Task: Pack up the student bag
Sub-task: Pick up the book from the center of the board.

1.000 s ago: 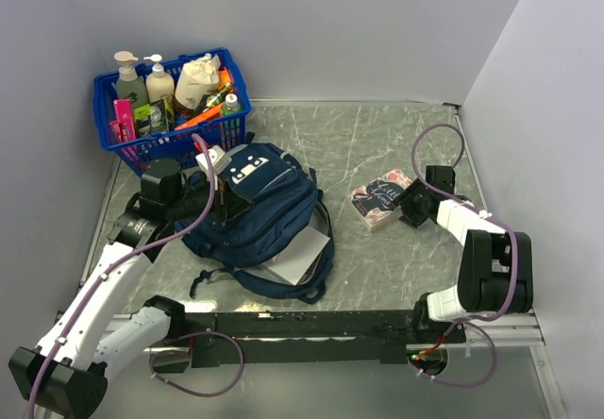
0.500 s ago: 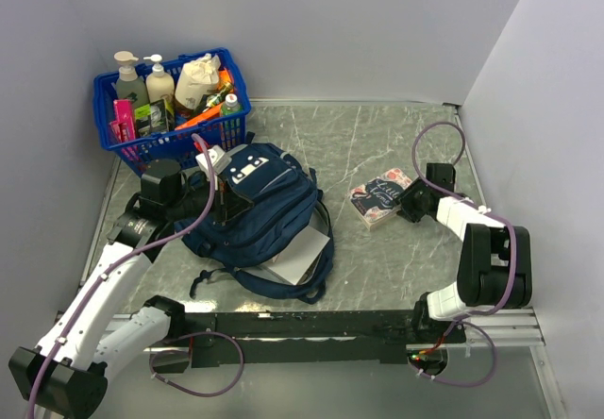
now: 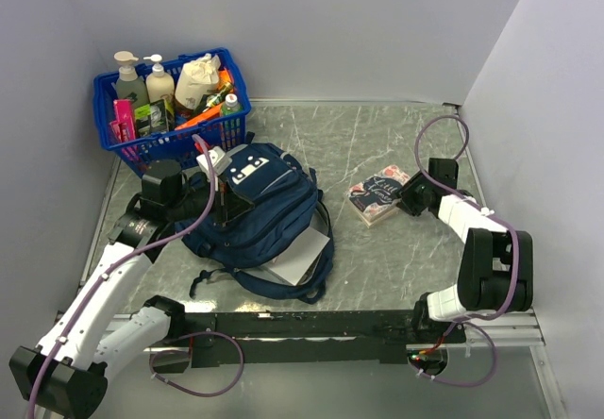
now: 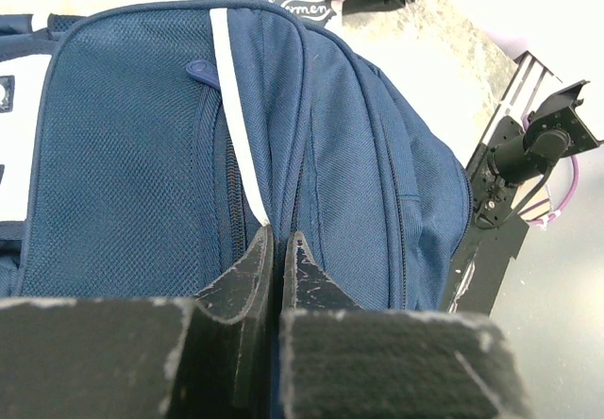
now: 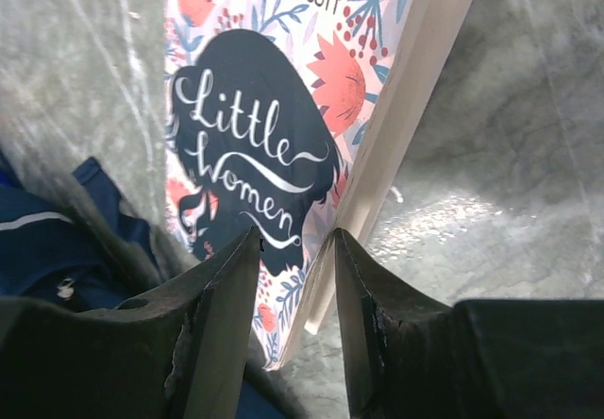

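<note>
The student bag (image 3: pixel 269 216) is a navy backpack lying flat at the table's left centre, white patch toward the basket. My left gripper (image 3: pixel 226 209) rests on top of it. In the left wrist view its tips (image 4: pixel 279 244) are pinched together on a fold of the bag's fabric (image 4: pixel 359 155) beside a zip and a white stripe. The book "Little Women" (image 3: pixel 377 192) lies right of the bag. My right gripper (image 3: pixel 408 195) is closing on its right end. The right wrist view shows the gripper (image 5: pixel 294 240) partly open across a corner of the book (image 5: pixel 255 145).
A blue plastic basket (image 3: pixel 142 150) full of bottles and tubes stands at the back left, just behind the bag. A white flat sheet or notebook (image 3: pixel 304 254) sticks out at the bag's near right. White walls close in on three sides.
The right gripper has nudged the book a little to the left and farther back, turning it slightly. The left arm and the bag have stayed still.
</note>
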Available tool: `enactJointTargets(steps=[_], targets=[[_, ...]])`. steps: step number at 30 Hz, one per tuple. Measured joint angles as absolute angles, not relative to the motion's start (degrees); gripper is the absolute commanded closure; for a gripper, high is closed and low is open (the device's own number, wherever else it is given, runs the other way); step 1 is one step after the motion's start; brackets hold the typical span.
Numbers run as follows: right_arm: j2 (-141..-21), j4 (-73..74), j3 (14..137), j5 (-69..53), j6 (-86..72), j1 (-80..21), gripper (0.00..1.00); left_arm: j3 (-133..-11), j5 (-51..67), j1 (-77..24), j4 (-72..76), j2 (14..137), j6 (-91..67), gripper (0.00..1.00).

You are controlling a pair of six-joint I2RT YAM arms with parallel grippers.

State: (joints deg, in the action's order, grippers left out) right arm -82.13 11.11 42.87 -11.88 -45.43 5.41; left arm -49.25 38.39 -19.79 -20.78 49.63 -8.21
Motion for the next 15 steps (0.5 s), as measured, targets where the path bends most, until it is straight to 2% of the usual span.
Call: enactJointTargets(steps=[9,12,15], targets=[[-80.71,9.61,43.07,-13.13,-46.09,5.41,0.57,-49.08,38.70,-19.79,-20.45,49.65,-8.23,0.99],[-80.73,9.08,43.00,-13.32,-46.41,5.41,0.66,-49.08,38.72,-19.79,-20.45,49.65,-8.25,0.99],[-80.82,7.11,42.26,-13.89,-46.68,5.41,0.91,-49.06,38.74,-19.79,-20.45,49.65,-8.25,0.99]])
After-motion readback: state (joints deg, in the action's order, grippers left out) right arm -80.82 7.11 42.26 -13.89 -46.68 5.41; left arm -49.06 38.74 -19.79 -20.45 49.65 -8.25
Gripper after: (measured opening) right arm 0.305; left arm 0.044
